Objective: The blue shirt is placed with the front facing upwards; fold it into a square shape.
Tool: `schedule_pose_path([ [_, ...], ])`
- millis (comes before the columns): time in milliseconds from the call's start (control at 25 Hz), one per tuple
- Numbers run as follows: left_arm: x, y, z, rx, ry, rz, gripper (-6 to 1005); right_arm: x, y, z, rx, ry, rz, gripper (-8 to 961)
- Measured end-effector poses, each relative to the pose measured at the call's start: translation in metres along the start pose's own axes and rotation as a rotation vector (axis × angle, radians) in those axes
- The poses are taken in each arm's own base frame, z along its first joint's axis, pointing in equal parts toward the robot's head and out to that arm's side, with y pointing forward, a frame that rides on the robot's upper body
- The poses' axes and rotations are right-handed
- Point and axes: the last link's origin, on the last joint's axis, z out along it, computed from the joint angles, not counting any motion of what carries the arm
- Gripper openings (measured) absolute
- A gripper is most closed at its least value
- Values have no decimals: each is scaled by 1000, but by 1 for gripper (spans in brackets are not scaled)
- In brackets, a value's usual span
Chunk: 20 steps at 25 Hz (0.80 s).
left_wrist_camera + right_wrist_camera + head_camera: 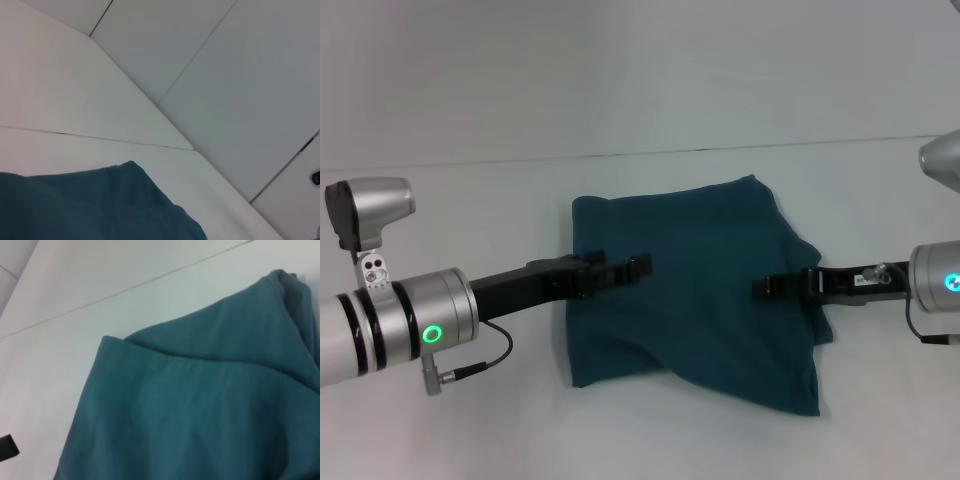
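The blue shirt (700, 235) lies folded into a rough, rumpled square in the middle of the white table, plain teal side up, with no lettering showing. Its near right corner sticks out lower than the rest. My left gripper (630, 268) reaches in over the shirt's left edge, well above the cloth. From the right, my right gripper (770, 288) extends over the shirt's right side lower down, close to the cloth. The left wrist view catches one corner of the shirt (100, 205). Layered folds of the shirt (200, 415) fill the right wrist view.
The white table (650, 440) stretches around the shirt on all sides. A thin seam (620, 155) runs across it behind the shirt. Both silver forearms come in from the table's left and right edges.
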Motion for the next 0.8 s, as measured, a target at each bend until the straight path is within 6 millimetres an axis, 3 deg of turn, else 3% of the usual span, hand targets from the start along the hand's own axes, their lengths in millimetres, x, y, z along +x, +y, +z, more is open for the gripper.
schedule_pose_path([
  [800, 2, -1, -1, 8, 1, 3, 947, -7, 13, 18, 7, -19, -26, 727],
])
